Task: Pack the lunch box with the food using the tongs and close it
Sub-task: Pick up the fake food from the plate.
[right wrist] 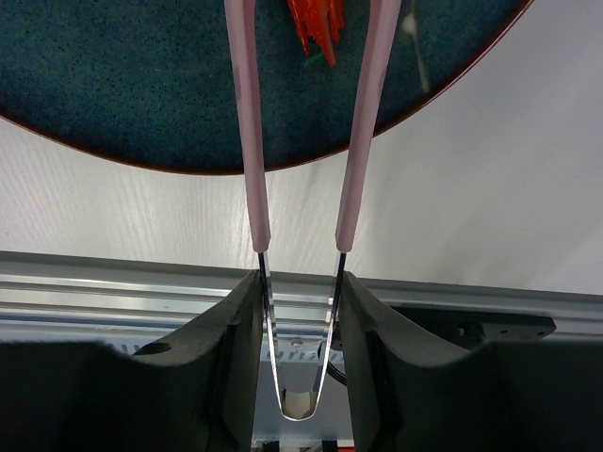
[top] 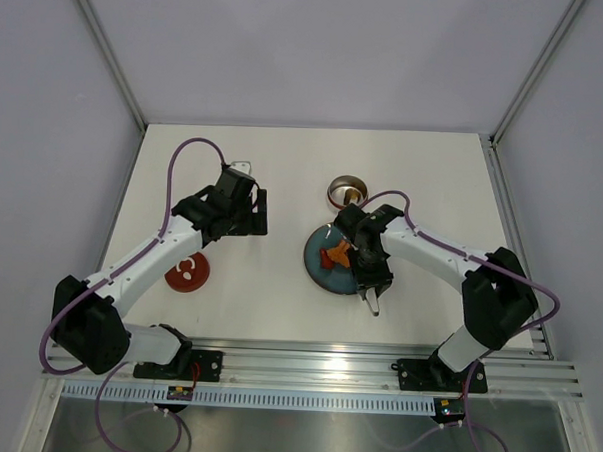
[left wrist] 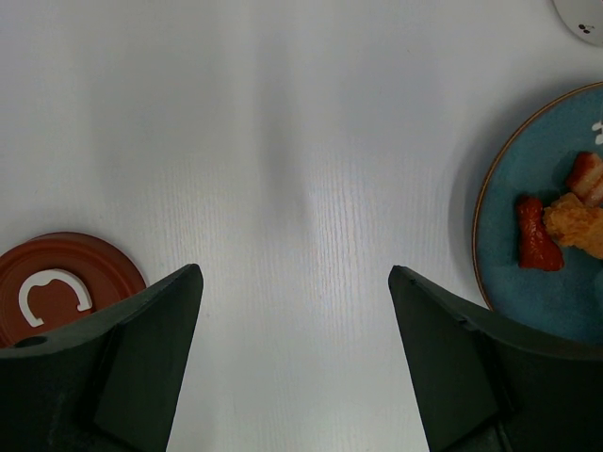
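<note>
The lunch box (top: 344,193), a small steel tin, stands open behind the teal plate (top: 321,272). Orange and red food (top: 337,256) lies on the plate (left wrist: 528,282), and its pieces (left wrist: 565,221) show at the right of the left wrist view. My right gripper (top: 367,279) is shut on the tongs (top: 372,303). In its wrist view the fingers (right wrist: 297,278) press both pink arms of the tongs (right wrist: 252,141), which reach over the plate (right wrist: 141,85) on either side of red food strips (right wrist: 316,28). The tong tips are out of frame. My left gripper (top: 244,209) hangs open (left wrist: 295,273) above bare table. The red lid (top: 187,273) lies flat at the left (left wrist: 57,297).
An aluminium rail (top: 316,362) runs along the near table edge, just in front of the right gripper (right wrist: 113,282). White enclosure walls stand on three sides of the table.
</note>
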Motion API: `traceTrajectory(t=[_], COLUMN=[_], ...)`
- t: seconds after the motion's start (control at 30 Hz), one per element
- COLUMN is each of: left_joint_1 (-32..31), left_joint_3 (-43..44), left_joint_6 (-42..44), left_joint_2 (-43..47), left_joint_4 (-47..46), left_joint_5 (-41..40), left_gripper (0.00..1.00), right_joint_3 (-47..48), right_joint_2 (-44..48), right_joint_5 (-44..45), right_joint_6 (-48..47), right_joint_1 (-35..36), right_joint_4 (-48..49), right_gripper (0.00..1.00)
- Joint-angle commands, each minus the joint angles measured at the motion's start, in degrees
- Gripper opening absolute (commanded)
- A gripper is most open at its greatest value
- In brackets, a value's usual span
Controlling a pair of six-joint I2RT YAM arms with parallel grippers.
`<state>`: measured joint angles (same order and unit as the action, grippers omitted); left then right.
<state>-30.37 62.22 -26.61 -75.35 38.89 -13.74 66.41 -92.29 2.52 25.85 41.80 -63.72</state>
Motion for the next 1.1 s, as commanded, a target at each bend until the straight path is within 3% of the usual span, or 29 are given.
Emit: traceTrajectory(t=[0.0,0.17,0.43,0.57,0.7,1.07], left_joint_1=[0.22,0.14,0.22,0.22,0.14,0.14], left_joint_3=[1.07,1.24,1.15,1.24,1.42,1.59], left_joint_6=[-0.2,-0.28,-0.46,-0.55,-0.64,-0.29], left_joint_2=[-0.58,-0.59,-0.41,-0.41,-0.41,-0.15], left_joint_4=[-1.8,-1.8,-1.45,-1.45,-1.54,-1.45], left_joint_5=[-1.38,-1.47,-1.73,-1.64,-1.38,-1.38], left_gripper=[0.84,0.84,0.84,0.84,0.84,0.84], right_joint_3=[1.79,1.79,1.79,1.88,3.72,10.14], right_joint_2=[-0.7,-1.49,-1.31,-0.35,1.41,4.66], right_joint_5=[1.25,1.43,0.73,0.99,2.4,5.38], right_joint_6=[-0.97,-1.5,-1.68,-1.41,-1.06,-0.97], right_joint_1=[0.3,0.3,0.12,0.21,0.21,0.21], right_joint_4=[0.88,1.41,1.85,1.15,-0.6,-4.04], right_gripper=[0.42,0.4,0.29,0.19,0.0,0.0])
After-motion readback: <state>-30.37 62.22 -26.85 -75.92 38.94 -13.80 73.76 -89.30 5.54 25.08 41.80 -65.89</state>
